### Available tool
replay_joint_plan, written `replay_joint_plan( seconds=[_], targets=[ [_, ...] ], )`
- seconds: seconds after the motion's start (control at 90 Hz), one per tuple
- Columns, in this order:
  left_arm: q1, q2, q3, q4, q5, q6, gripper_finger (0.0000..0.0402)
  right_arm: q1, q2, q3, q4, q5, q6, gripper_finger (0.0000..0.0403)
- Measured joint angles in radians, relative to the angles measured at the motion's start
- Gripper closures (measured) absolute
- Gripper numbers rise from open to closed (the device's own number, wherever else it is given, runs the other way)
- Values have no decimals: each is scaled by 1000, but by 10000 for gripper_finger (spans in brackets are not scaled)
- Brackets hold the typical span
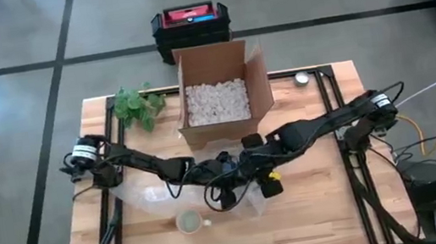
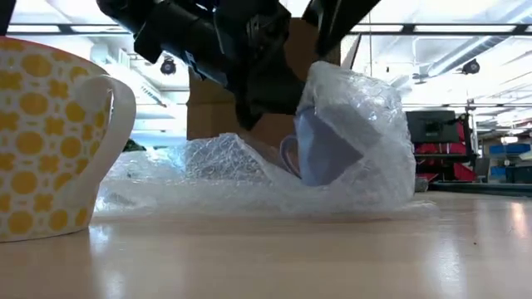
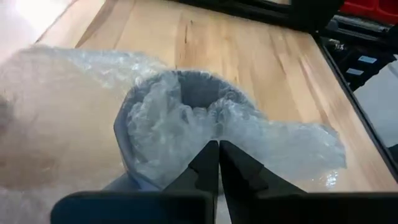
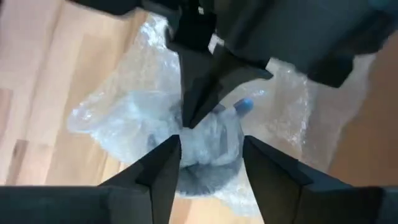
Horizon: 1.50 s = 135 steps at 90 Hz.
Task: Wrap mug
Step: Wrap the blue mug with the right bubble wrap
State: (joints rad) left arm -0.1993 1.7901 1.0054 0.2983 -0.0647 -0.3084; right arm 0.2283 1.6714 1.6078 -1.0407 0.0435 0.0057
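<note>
Left gripper [image 3: 217,163] near the table's [image 1: 324,210] middle, jaws pressed together, pinching bubble wrap [image 3: 168,124] at the blue mug's [image 2: 320,154] rim. Right gripper [image 4: 208,165] just beside it, jaws apart, straddling the mug from above.

Step looks like tucking wrap into the mug mouth. To do it well: keep the left pinch firm, push the loose wrap down inside, don't tip the mug.

The mug stands upright under both grippers, swaddled in wrap, in front of the cardboard box [image 1: 217,88]. A yellow-patterned mug [image 2: 46,137] stands apart near the front edge.
</note>
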Motion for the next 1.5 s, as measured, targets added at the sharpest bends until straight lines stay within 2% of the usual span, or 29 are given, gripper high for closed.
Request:
replay_joint_plan(
  seconds=[0.178,0.278,0.378,0.5,0.589,0.644,0.844,1.056,1.178,1.5],
  targets=[
    [0,-1,-1,2,-1,0,400,29,-102,-26,-1,-49,56,247],
    [0,-3,-1,6,-2,-7,400,79,-150,-108,25,-51,94,264],
    [0,-3,-1,6,-2,-7,400,130,-166,-224,185,-39,105,291],
    [2,-3,-1,7,-2,-8,400,152,-143,-345,417,4,63,343],
    [2,-4,-1,7,-3,-9,400,134,-101,-398,487,13,50,385],
    [2,-4,-1,7,-3,-15,400,117,-71,-415,533,15,46,396],
    [3,-13,1,0,-6,-15,400,56,8,-426,551,36,46,394],
    [-9,-108,15,-71,-4,-7,400,25,46,-459,548,44,55,401],
    [-14,-120,9,-104,0,10,400,20,45,-484,566,46,74,402],
    [-13,38,1,88,-1,14,400,20,44,-454,549,46,73,402]
  ],
)
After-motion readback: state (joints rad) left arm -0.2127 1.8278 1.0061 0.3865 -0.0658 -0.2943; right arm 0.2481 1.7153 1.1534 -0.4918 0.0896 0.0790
